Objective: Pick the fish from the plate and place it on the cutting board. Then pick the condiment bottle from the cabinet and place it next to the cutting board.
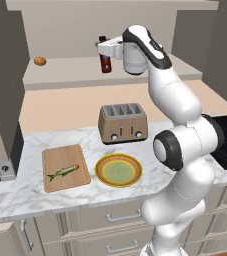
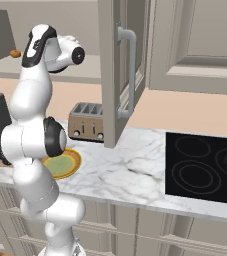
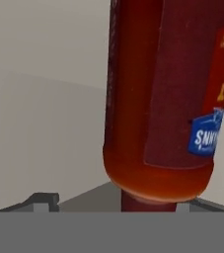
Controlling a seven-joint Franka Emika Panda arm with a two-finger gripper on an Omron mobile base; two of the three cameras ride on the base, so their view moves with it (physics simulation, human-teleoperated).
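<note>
The fish [image 1: 62,172] lies on the wooden cutting board [image 1: 52,155] at the counter's left. Beside it the yellow-rimmed plate [image 1: 99,170] [image 2: 76,160] holds nothing. The dark red condiment bottle [image 1: 105,62] stands upright on the ledge of the open cabinet [image 1: 70,70]. My gripper [image 1: 104,53] reaches into the cabinet at the bottle's upper part. In the hand view the bottle [image 3: 158,99] looms very close, with my gripper [image 3: 123,202] open around it. The left fingertip [image 3: 44,200] stands clear of the bottle's side.
A small orange round thing [image 1: 40,61] sits on the ledge to the left. A toaster [image 1: 122,122] stands below the cabinet behind the plate. A black cooktop [image 2: 205,167] is at the right. An open cabinet door [image 2: 117,75] hangs right of the arm.
</note>
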